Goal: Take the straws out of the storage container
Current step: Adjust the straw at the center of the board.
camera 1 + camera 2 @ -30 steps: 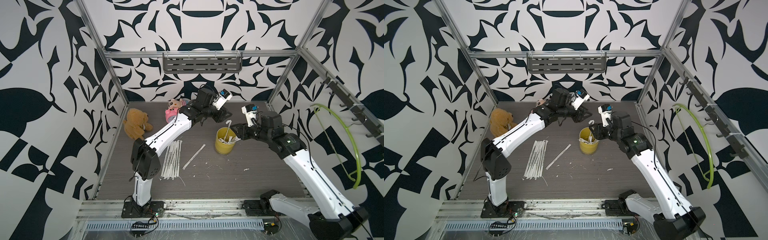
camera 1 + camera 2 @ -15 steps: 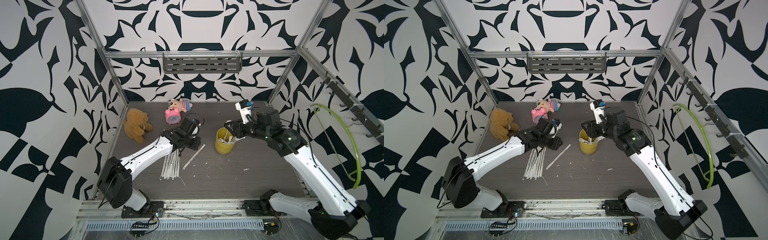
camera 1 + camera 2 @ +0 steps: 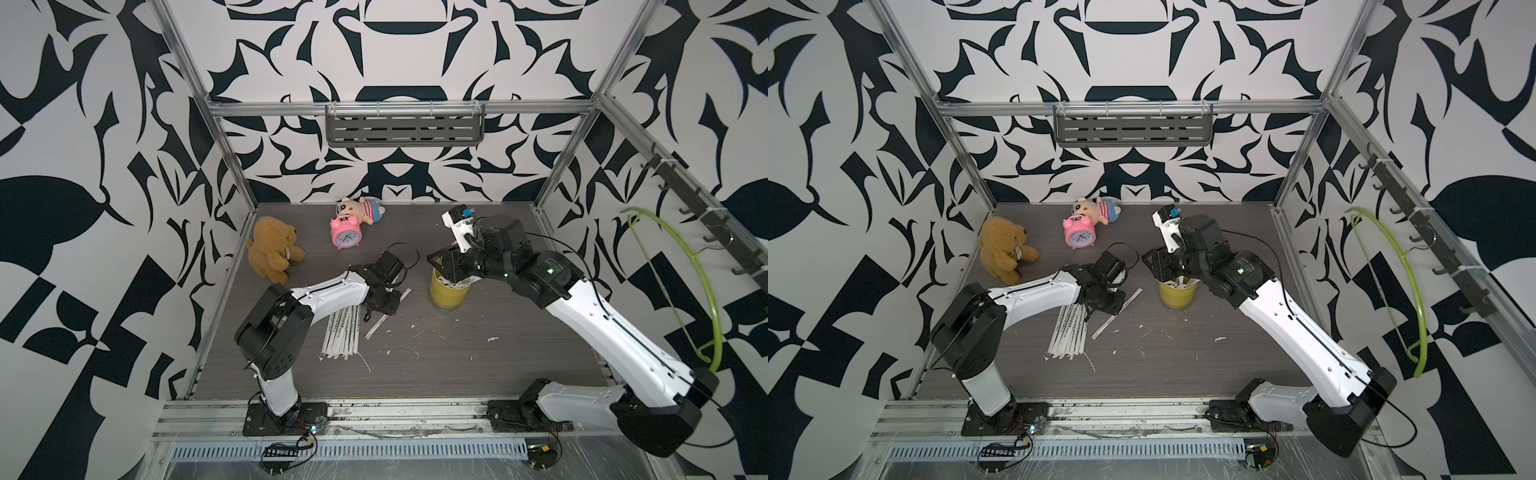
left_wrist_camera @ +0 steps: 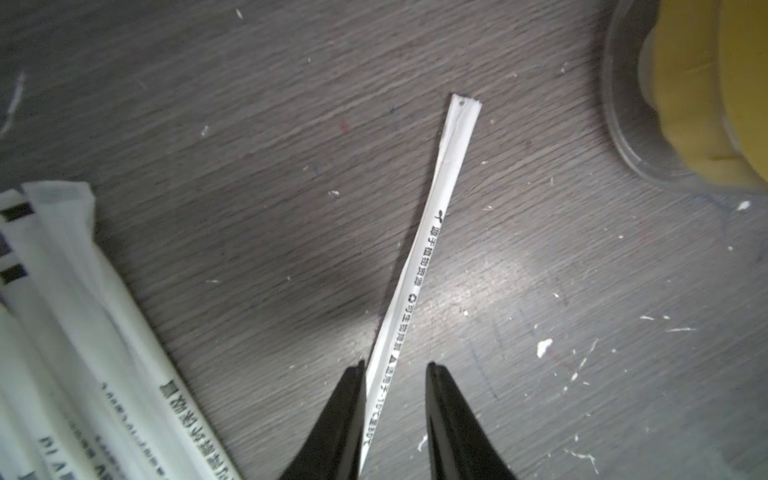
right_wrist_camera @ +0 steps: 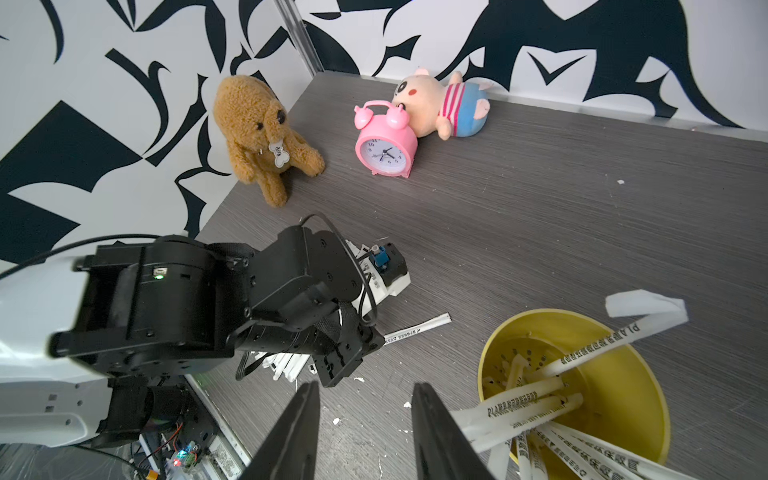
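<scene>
Left gripper (image 4: 395, 368): I see the jaws parted astride one wrapped straw (image 4: 432, 232) lying flat on the table (image 4: 249, 124). One finger touches its edge and the other stands clear, so nothing is clamped, and a pile of straws (image 3: 341, 334) lies just beside it. Right gripper (image 5: 365, 399): jaws likewise unclenched with nothing between them, poised at the mouth of the yellow storage container (image 3: 446, 293), which stands upright, apart from the pile. Several straws (image 5: 536, 409) lean inside it, their near ends just beside the outside of one right finger.
</scene>
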Controlling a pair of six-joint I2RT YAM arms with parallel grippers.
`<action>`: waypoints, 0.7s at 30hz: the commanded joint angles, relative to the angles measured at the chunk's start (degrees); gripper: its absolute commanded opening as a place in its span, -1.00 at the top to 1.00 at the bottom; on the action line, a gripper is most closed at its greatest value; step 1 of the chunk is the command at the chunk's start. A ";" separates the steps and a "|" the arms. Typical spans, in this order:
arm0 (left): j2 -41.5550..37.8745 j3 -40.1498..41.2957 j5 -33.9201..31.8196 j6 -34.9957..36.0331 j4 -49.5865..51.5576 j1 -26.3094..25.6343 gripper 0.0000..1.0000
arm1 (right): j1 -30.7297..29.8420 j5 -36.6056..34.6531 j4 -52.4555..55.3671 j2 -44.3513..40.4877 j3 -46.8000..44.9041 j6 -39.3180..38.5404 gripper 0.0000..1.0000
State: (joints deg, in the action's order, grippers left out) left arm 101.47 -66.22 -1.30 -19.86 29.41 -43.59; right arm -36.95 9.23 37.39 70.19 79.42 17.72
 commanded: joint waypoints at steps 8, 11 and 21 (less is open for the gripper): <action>5.44 -4.08 -0.70 1.08 4.57 -2.01 0.39 | -0.24 -1.98 -0.21 -0.56 2.15 0.78 0.18; 6.99 -5.47 -2.98 1.31 6.29 -2.72 0.42 | -0.23 -2.19 -0.12 -0.67 2.13 0.75 0.19; 7.14 -5.96 -4.70 1.31 7.19 -3.52 0.70 | -0.36 -2.27 0.21 -1.81 1.87 1.14 0.24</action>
State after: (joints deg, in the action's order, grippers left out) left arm 108.44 -71.42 -4.80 -18.59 34.85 -46.92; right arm -36.97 7.75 38.41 69.91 79.44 18.15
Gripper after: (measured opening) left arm 0.140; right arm 0.383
